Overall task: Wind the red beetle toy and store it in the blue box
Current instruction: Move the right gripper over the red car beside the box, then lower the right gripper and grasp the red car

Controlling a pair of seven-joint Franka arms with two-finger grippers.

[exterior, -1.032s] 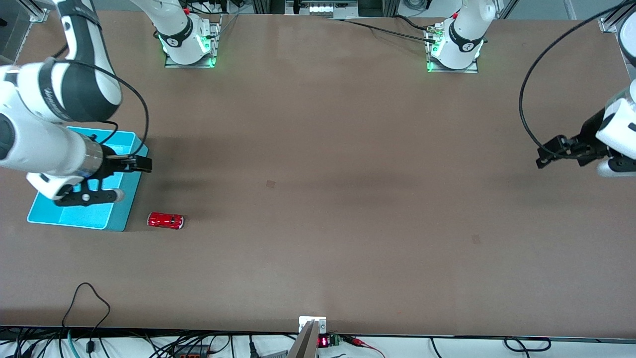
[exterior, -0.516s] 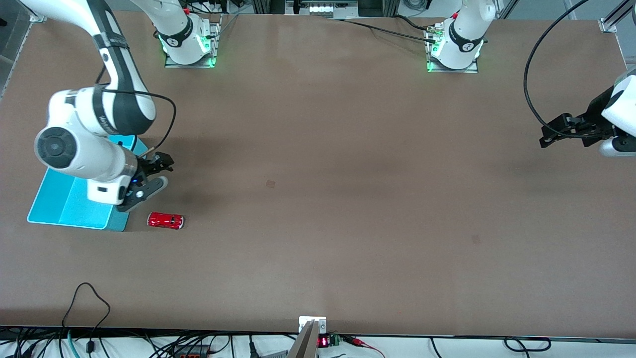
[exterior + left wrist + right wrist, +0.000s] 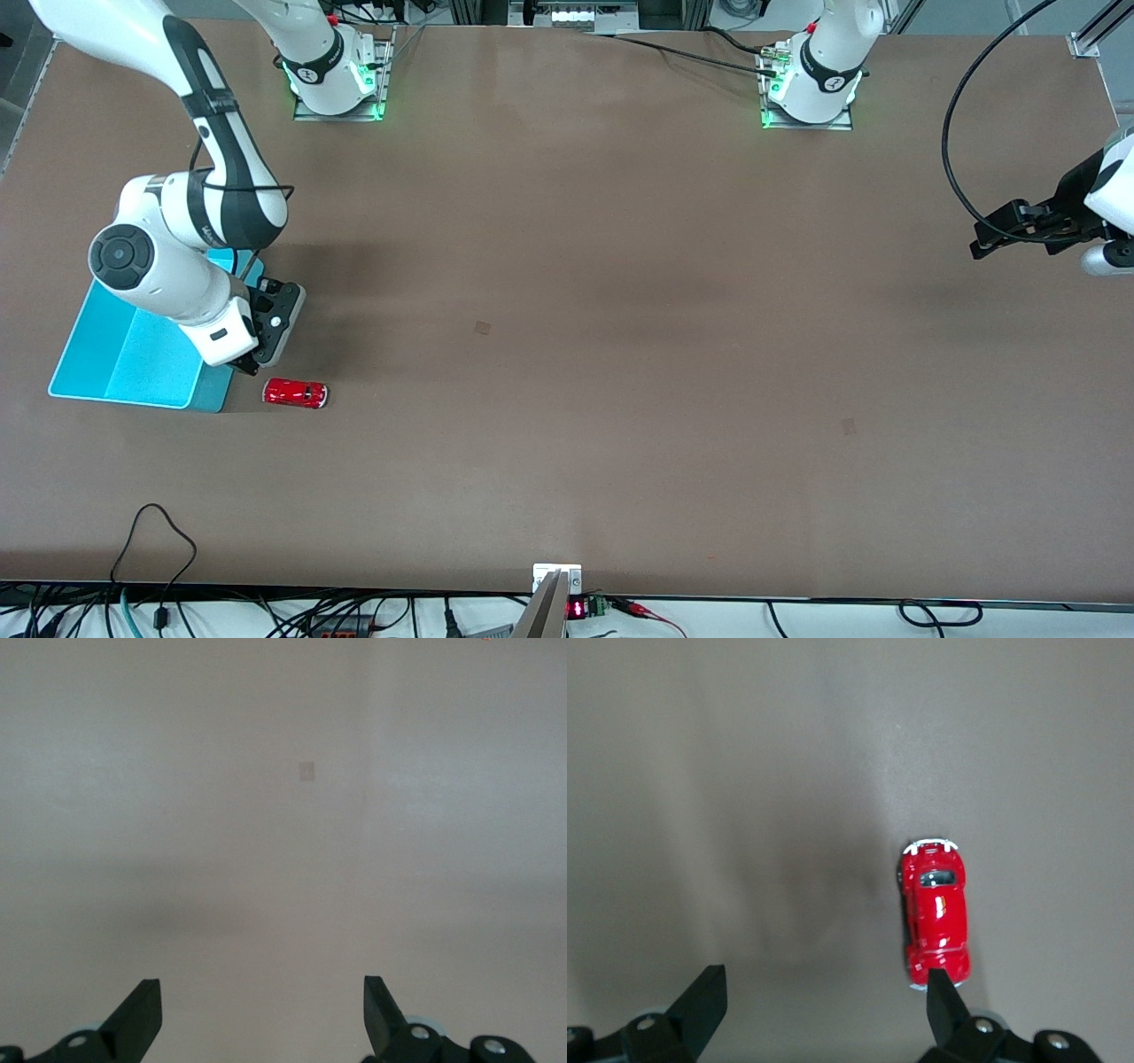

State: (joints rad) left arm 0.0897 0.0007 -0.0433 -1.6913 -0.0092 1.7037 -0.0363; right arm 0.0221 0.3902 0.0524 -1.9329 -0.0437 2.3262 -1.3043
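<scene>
Red beetle toy (image 3: 295,392) on table; right gripper (image 3: 824,1010) open above, tips cropped.

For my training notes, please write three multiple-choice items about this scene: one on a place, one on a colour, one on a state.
1. Where is the red beetle toy?
A. inside the blue box
B. on the table beside the blue box
C. held in a gripper

2. What colour is the box?
A. cyan-turquoise
B. yellow
C. white

3. How are the right gripper fingers?
A. shut on the toy
B. shut on nothing
C. open

Answers: 1 B, the toy lies on the table just outside the box wall. 2 A, walls and floor show turquoise. 3 C, the right wrist view shows the fingers spread, with the toy beside one fingertip. The left gripper waits open at its own end.
</scene>
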